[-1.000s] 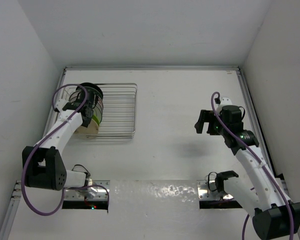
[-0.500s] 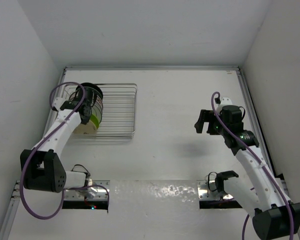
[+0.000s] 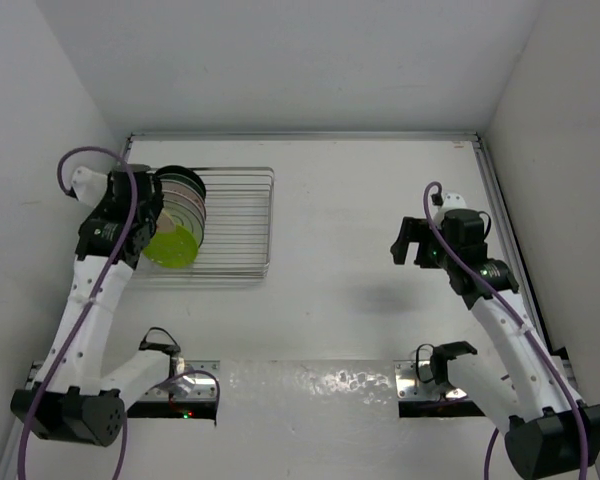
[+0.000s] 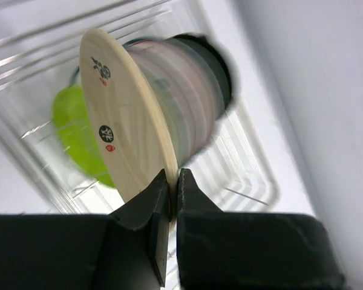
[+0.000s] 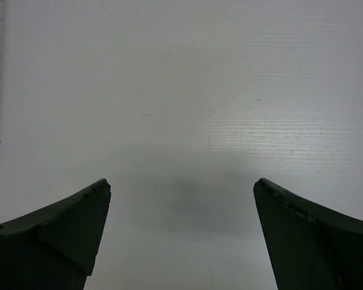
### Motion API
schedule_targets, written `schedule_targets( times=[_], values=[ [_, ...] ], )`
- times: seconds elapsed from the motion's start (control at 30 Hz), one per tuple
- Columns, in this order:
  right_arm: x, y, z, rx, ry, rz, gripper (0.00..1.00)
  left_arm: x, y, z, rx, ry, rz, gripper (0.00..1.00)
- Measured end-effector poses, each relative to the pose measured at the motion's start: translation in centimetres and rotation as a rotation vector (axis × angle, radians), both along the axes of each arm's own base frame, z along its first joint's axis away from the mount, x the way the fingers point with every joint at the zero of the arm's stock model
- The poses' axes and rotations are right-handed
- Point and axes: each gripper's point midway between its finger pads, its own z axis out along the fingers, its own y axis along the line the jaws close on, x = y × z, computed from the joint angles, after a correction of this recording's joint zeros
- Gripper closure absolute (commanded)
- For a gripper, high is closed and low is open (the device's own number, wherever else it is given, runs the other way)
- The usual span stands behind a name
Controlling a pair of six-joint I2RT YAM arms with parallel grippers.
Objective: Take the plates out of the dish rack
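The silver wire dish rack [image 3: 242, 228] stands at the far left of the table. Several plates [image 3: 185, 195] stand on edge at its left end, with a black one at the back. A lime green plate [image 3: 172, 244] leans in front of them. My left gripper [image 3: 140, 233] hangs over the rack's left end. In the left wrist view it [image 4: 173, 181] is shut on the rim of a cream plate [image 4: 124, 115] with small marks on its face. The green plate [image 4: 75, 130] and the blurred stack [image 4: 196, 96] lie behind it. My right gripper [image 3: 408, 244] is open and empty over bare table [image 5: 181, 187].
The right half of the rack [image 4: 248, 163] holds nothing. White walls close in on the left, the right and the back. A metal strip [image 3: 310, 380] runs between the arm bases at the near edge.
My left arm has swung up and to the left, lifting the cream plate away from the rack's front. The green plate now shows much more. The right arm has not moved.
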Motion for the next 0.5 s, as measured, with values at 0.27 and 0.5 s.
schedule_targets(
  times=[0.27, 0.5],
  values=[
    [1.4, 0.9, 1.3, 0.082, 0.008, -0.04, 0.01, 4.2, -5.4, 15.8, 0.172, -0.358, -0.453, 1.0],
    [5.9, 3.1, 7.5, 0.287, -0.034, -0.077, 0.01, 8.3, -27.2, 18.2, 0.575, -0.436, -1.08, 1.0]
  ],
)
